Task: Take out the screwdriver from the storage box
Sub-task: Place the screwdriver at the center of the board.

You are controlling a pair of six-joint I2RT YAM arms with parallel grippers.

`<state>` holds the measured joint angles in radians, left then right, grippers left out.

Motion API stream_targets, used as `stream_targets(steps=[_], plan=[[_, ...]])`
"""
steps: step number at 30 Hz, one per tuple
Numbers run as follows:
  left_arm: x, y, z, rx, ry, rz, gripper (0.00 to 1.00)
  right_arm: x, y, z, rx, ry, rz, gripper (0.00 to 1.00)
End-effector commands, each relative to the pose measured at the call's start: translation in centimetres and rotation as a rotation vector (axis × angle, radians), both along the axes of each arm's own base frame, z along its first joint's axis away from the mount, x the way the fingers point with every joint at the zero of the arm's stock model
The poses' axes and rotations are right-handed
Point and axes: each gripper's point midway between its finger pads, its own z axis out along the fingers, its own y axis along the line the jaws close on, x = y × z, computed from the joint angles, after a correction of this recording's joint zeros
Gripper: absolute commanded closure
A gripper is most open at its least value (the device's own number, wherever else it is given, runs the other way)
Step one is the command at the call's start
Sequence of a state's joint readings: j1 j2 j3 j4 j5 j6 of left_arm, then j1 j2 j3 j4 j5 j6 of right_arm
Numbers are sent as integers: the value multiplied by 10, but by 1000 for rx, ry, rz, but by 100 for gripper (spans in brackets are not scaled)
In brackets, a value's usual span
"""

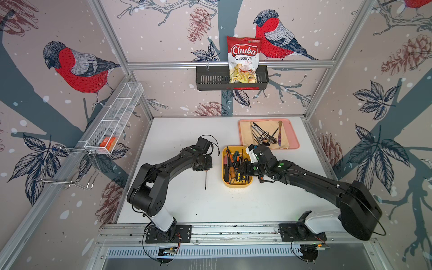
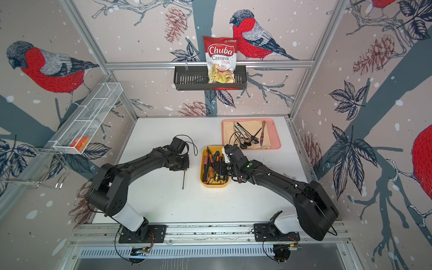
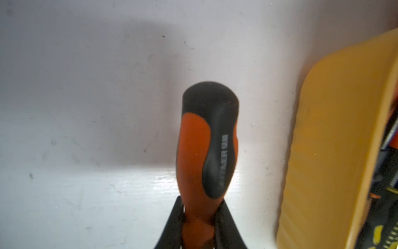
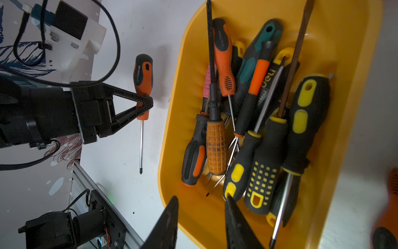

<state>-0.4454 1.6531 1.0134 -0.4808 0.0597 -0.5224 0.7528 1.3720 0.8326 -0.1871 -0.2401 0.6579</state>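
Observation:
The yellow storage box (image 1: pixel 237 185) (image 2: pixel 215 185) sits mid-table with several screwdrivers piled in it, seen close in the right wrist view (image 4: pixel 178 107). One orange and black screwdriver (image 4: pixel 143 73) (image 3: pixel 206 140) is out of the box, low over the white table just left of it. Its shaft (image 1: pixel 205 180) (image 2: pixel 183 180) points toward the front edge. My left gripper (image 1: pixel 203 167) (image 3: pixel 201 207) (image 4: pixel 148 101) is shut on the lower part of its handle. My right gripper (image 4: pixel 202 200) (image 1: pixel 243 169) hangs open over the box's right side with nothing between its fingers.
A pink tray (image 1: pixel 295 136) with cutlery on a cloth lies behind the box at the right. A black basket (image 1: pixel 210 80) holding a chips bag (image 1: pixel 243 60) hangs on the back wall. A white mesh shelf (image 1: pixel 117 114) runs along the left wall.

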Motion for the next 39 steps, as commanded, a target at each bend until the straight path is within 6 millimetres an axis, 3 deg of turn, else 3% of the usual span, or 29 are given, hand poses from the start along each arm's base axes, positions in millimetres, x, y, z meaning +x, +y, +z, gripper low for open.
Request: stream_targets(steps=[1,12,19,24,29,39], plan=[[7,-2,-5,-25,-13,-18,89,7,3,5,13,-23,-37,63],[12,-1,-24,-33,16,-13,83,9,-1,-1,-23,-11,-50,63],[4,2,-32,-29,41,-4,72,9,-1,-4,-44,-5,-43,63],[4,1,-27,-36,32,-3,64,10,-1,-4,-52,-4,-40,62],[5,1,-17,-44,16,-2,62,11,-2,-4,-61,-5,-42,61],[5,-6,23,-115,-54,-15,60,15,-2,-6,-112,17,-59,61]])
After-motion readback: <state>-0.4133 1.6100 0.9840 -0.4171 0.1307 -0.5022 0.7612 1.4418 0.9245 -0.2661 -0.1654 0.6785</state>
